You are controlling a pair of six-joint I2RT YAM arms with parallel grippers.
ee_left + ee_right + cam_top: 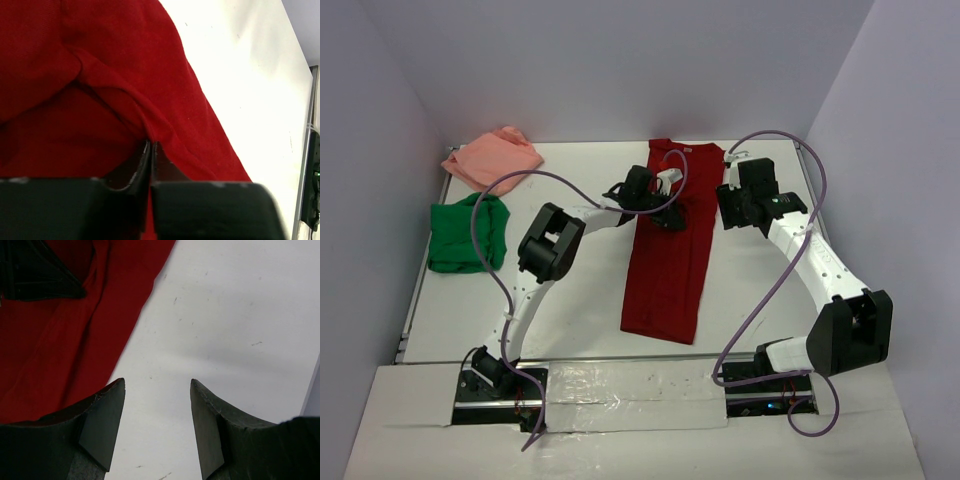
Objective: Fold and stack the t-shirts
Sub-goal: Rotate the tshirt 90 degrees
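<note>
The dark red t-shirt lies as a long narrow strip in the middle of the table, collar at the far end. My left gripper rests on its upper half. In the left wrist view the gripper is shut, pinching a raised ridge of the red cloth. My right gripper is just right of the shirt. In the right wrist view it is open and empty over bare table, with the shirt's right edge beside its left finger. The green t-shirt and the pink t-shirt lie crumpled at the far left.
White walls close in the table at the left, back and right. The arm bases and cables sit along the near edge. My left gripper's dark body shows in the right wrist view, close to the right gripper.
</note>
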